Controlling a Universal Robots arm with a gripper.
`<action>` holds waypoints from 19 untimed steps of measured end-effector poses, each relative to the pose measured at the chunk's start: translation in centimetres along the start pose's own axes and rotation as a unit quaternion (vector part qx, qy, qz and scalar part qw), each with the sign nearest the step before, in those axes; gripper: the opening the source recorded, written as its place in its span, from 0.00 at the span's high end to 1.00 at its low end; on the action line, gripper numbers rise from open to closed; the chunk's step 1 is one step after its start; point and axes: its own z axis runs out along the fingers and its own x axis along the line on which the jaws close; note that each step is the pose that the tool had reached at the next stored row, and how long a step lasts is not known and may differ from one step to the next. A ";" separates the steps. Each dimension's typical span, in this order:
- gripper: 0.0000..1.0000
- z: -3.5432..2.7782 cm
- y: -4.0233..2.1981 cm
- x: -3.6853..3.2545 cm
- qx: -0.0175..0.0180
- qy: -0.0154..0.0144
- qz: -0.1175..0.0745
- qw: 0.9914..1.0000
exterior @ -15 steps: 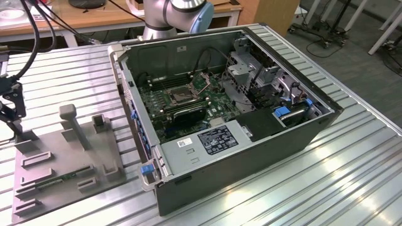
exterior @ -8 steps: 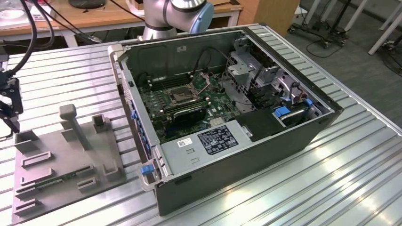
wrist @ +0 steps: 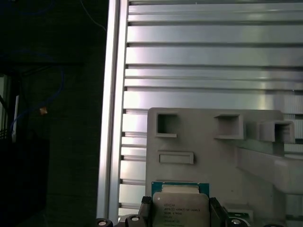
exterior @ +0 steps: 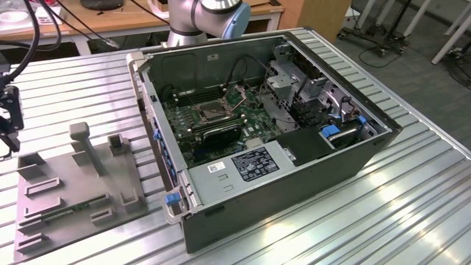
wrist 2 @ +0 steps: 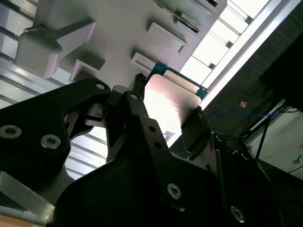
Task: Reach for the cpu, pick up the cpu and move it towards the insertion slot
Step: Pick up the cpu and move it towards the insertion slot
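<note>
The pincer (wrist 2: 165, 106) was closed on the cpu (wrist 2: 171, 100), with one finger pressed to each of two opposite edges. The chip's silvery top (wrist: 180, 207) showed in both wrist views, with the grey tray (wrist: 203, 156) behind it. In the exterior view the pincer (exterior: 9, 118) hung at that view's left, over the ribbed bench (exterior: 331, 221) by the tray's far corner. It was well apart from the insertion slot (exterior: 209, 113) inside the open computer case (exterior: 294, 182).

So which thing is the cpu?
Find the grey tray on the ribbed table, at the exterior view's left of the open computer case. Above it the gripper clamps the cpu: a flat square chip, shiny silver with a green rim, unlike the tray's dull grey blocks.
</note>
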 end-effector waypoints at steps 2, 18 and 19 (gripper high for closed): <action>0.45 -0.23 0.01 0.00 0.000 0.000 0.000 1.000; 0.45 -0.73 0.02 -0.45 0.000 0.000 0.000 1.000; 0.45 -0.72 0.02 -0.48 0.000 0.000 0.000 1.000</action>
